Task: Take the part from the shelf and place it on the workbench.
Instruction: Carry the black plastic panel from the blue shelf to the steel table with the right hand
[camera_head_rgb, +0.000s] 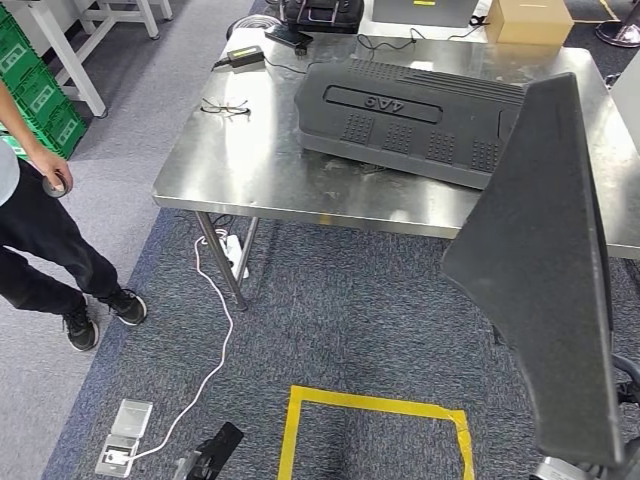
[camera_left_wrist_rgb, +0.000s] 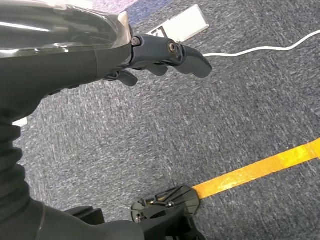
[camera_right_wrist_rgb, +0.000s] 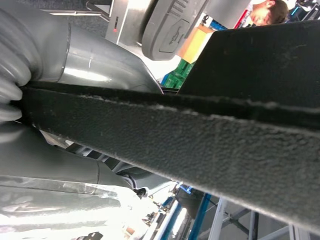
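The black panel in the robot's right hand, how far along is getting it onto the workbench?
Done: the black felt panel is off the shelf, gripped by the right hand. In hand: carrying it up to the steel workbench. Left: setting it down, perhaps beside the grey cover. The left hand hangs free.

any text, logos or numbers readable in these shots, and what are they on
"4A9", raised characters seen upright, on the dark engine cover lying on the steel workbench.
Raised pictogram on the grey moulded part in the right wrist view: a symbol, not legible as text.
Floor socket plate: a small mark, too blurred to read.
Cardboard box: no readable print.
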